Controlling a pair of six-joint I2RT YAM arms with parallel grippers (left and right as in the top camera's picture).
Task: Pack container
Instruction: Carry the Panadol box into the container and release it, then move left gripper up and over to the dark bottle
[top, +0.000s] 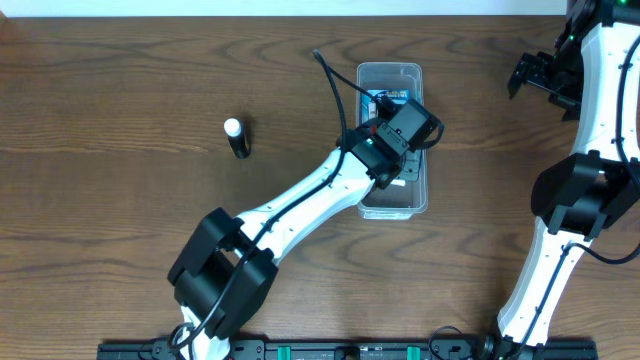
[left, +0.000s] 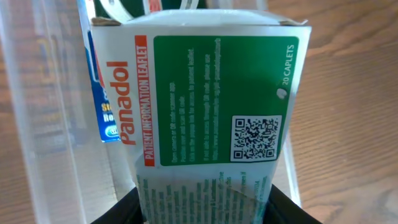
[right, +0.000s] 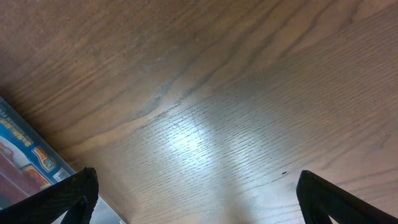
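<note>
The long clear plastic container (top: 390, 68) sits on the brown wooden desk (top: 120, 80), a bit right of the middle and near the far edge. Its long side runs from the far edge toward the near edge.

The left gripper (top: 408, 125) is right above the container, so the left arm is the nearer one by far. It pinches a white and green cardboard box (left: 217, 93) at the bottom end. In the left wrist view the box hangs between the clear walls of the container, so the way to go looks like straight down. The box has to stay lined up with the long side to fit. I cannot tell if it touches the bottom yet.

The box says "Panadol" in red letters. A red strip says "PATIENT INFORMATION LEAFLET". The green part says "20 CAPLETS" and has a black and white square code. The small lines are too blurry to read.

A blue box (left: 107, 106) is just behind it inside the container. Its words are too cut off to read.

The right gripper (right: 196, 186) is far off, near the far right corner of the desk. Its fingers are spread wide and hold nothing. A small black tube with a white cap (top: 237, 137) stands well to the left.
</note>
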